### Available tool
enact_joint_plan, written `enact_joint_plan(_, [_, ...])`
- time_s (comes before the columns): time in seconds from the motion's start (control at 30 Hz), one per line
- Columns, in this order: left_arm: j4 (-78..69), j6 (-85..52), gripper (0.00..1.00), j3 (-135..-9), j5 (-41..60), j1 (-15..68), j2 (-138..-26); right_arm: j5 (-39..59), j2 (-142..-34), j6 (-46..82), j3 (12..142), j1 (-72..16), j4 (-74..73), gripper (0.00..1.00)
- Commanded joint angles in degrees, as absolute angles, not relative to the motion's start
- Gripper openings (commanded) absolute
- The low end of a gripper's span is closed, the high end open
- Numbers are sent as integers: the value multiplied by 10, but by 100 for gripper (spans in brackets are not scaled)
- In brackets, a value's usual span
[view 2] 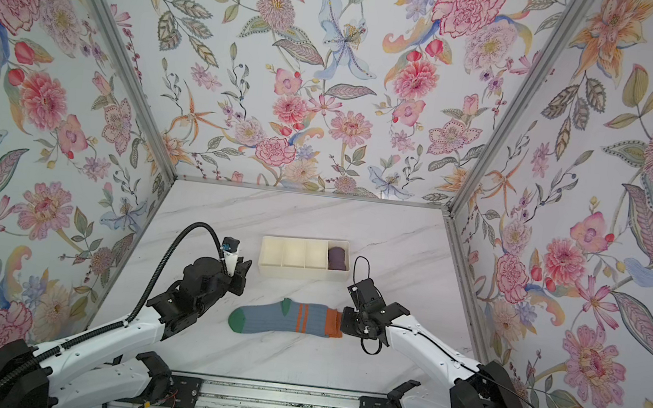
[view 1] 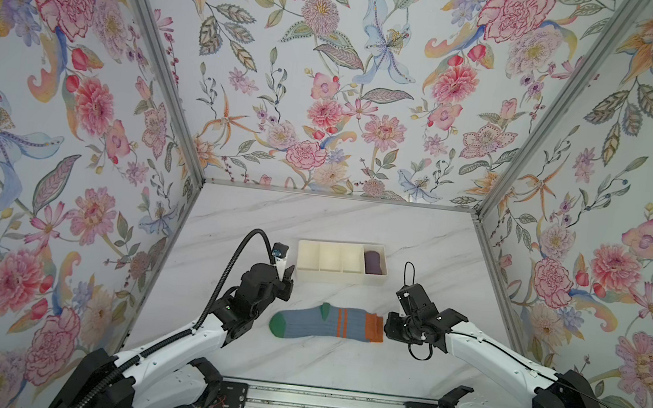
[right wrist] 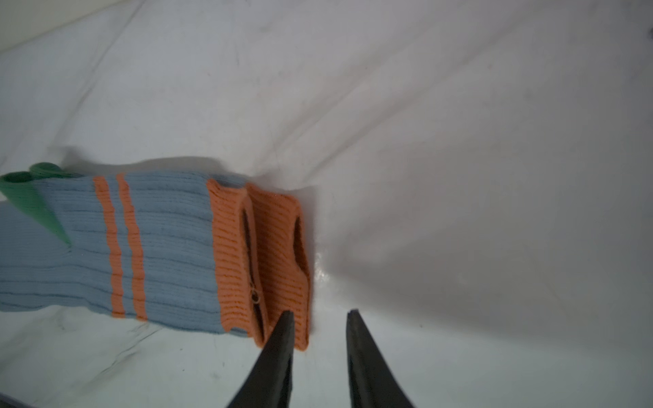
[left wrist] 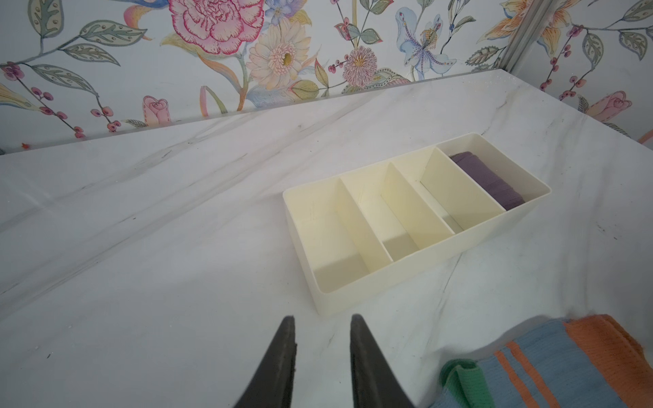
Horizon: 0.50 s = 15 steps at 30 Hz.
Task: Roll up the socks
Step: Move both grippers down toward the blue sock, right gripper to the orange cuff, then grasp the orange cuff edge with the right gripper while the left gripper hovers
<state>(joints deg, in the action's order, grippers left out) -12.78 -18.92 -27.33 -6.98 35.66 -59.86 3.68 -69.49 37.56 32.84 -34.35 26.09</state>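
1. Cream divider tray (view 1: 329, 274) (view 2: 296, 272) sat centre frame in both top views, on the marble table (view 1: 418, 232). It had four compartments in a row.
2. The rightmost compartment in both top views held a dark purple rolled bundle (view 1: 373, 262) (view 2: 337, 257). The other three showed only bare cream floor, and the left wrist view gave the same: tray (left wrist: 388, 286), bundle (left wrist: 487, 180) in the end compartment.
3. The socks (view 1: 319, 323) (view 2: 282, 319) lay flat and unrolled on the table, just below the tray in frame and apart from it. The green toe pointed left and the orange cuff right.
4. In the right wrist view the socks (right wrist: 166, 247) showed as two stacked, with the cuffs slightly offset.
5. Left gripper (view 1: 286, 274) (left wrist: 322, 319) was off the tray's left end, up-left of the socks. Its jaws stood a narrow gap apart with nothing between them.
6. Right gripper (view 1: 387, 325) (right wrist: 319, 312) sat at the cuff end — jaws slightly apart with only table between them. One finger (right wrist: 279, 353) overlapped the cuff's edge; couldn't tell if it touched.
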Motion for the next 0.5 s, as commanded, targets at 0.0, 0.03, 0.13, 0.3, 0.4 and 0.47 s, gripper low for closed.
enact_joint_plan(0.0, [-149,-204,29,-278,-45,359,-616,49,-706,400,318,-354,239,27])
enact_joint_plan(0.03, [-151,-205,29,-278,-44,359,-618,50,-707,401,317,-356,236,27])
enact_joint_plan(0.13, [-155,-209,29,-279,-40,359,-622,52,-710,404,314,-359,229,27])
enact_joint_plan(0.3, [-154,-211,29,-280,-37,359,-626,51,-714,404,309,-359,222,25])
enact_joint_plan(0.4, [-152,-211,29,-281,-37,359,-626,51,-716,408,304,-359,215,24])
enact_joint_plan(0.47, [-152,-210,29,-282,-36,359,-625,51,-718,410,300,-359,210,24])
